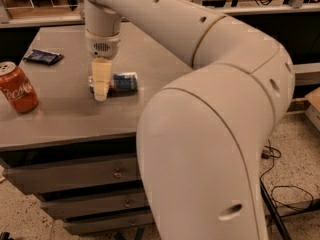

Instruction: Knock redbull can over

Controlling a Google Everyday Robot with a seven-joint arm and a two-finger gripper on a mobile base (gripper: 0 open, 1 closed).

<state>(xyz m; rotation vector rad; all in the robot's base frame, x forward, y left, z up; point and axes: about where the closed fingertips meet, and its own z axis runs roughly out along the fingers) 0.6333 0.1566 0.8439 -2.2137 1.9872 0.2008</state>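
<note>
We've got a blue-and-silver redbull can [124,81] by the cream gripper [100,91] over the grey table [75,119], red Coca-Cola can [18,88] with white lettering, dark blue packet [44,57]

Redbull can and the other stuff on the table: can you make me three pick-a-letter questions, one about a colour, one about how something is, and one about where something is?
1. What colour is the Coca-Cola can? A green, B red, C yellow.
2. How is the redbull can? A standing up, B lifted in the air, C lying on its side on the table.
3. Where is the gripper? A at the redbull can's end nearer the Coca-Cola can, B touching the Coca-Cola can, C under the table.
Answers: 1 B, its body is red with white lettering. 2 C, its long side rests on the tabletop. 3 A, it hangs down at that end.
</note>
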